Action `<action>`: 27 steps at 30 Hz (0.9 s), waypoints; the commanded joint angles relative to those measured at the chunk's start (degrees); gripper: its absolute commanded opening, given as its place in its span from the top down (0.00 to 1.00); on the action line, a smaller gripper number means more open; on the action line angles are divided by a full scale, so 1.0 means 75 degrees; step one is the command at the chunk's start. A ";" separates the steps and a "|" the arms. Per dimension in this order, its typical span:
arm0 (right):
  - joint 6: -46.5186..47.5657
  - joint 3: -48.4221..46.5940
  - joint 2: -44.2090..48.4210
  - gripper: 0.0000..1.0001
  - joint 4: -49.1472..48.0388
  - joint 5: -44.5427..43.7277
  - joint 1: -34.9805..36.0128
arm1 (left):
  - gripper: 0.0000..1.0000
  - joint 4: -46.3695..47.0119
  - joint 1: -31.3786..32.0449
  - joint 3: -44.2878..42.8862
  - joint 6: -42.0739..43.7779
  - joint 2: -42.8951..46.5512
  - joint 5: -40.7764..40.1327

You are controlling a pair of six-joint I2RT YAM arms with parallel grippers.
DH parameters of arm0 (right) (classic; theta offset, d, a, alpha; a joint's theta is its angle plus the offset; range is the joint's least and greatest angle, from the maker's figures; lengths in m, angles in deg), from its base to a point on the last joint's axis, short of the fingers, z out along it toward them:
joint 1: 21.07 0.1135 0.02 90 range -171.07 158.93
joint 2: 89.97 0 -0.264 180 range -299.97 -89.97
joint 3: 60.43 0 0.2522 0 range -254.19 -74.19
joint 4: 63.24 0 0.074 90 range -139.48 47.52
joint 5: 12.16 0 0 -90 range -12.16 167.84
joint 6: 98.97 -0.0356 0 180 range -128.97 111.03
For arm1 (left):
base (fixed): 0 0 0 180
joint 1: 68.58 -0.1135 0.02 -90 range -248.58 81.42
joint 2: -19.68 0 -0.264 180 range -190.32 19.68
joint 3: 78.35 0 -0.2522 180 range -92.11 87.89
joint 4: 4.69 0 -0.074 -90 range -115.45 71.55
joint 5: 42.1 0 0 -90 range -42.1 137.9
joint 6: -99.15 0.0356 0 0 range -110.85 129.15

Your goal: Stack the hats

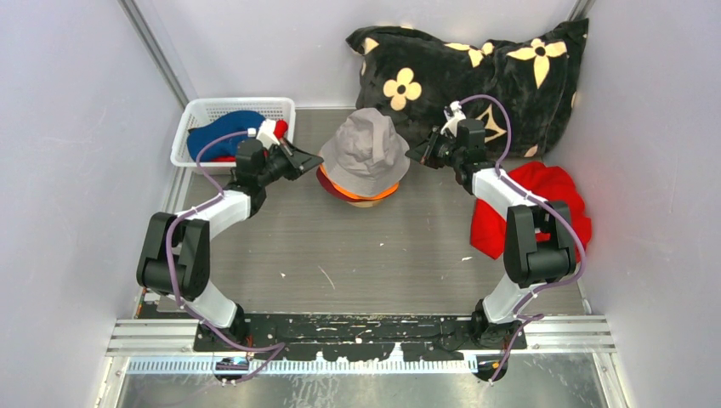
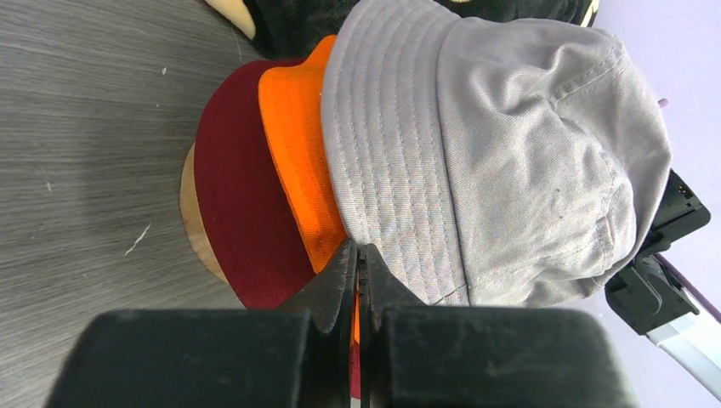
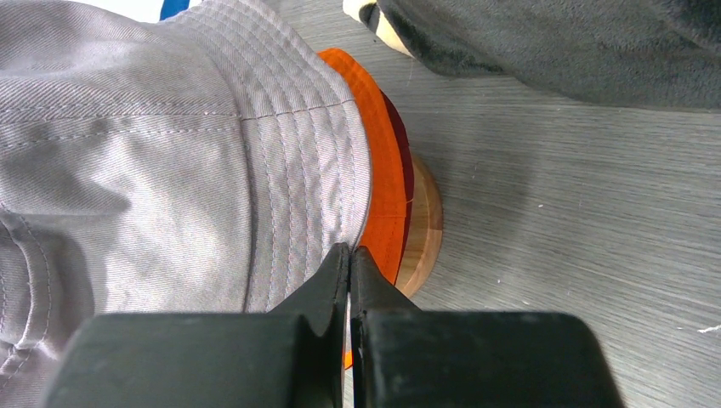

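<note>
The pale grey hat sits on top of the orange hat and the maroon hat, all on a round wooden stand. My left gripper is shut at the grey hat's left brim, jaws pressed together. My right gripper is shut at the right brim, jaws together. Orange and maroon brims stick out below the grey one. The blue hat and a red hat lie in the basket. The black hat is out of view.
A white mesh basket stands at the back left. A black pillow with cream flowers leans against the back wall just behind the stack. A bright red cloth bundle lies under my right arm. Walls close both sides.
</note>
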 commanded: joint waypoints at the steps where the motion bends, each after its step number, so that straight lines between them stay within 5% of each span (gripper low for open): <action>1: 0.0260 0.0019 0.0192 0.99 -0.0102 -0.0277 0.0012 | 1.00 0.0690 -0.0099 0.0021 0.0006 0.0086 0.0086; 21: 0.0292 0.0155 -0.0408 0.99 -0.0304 -0.0442 0.0069 | 1.00 -0.1318 -0.0218 -0.0130 0.1717 -0.0520 -0.1420; 27: 0.0286 0.0079 -0.0161 0.99 -0.0304 -0.0358 0.0110 | 1.00 -0.0394 -0.0307 0.0277 0.1293 -0.0275 -0.1113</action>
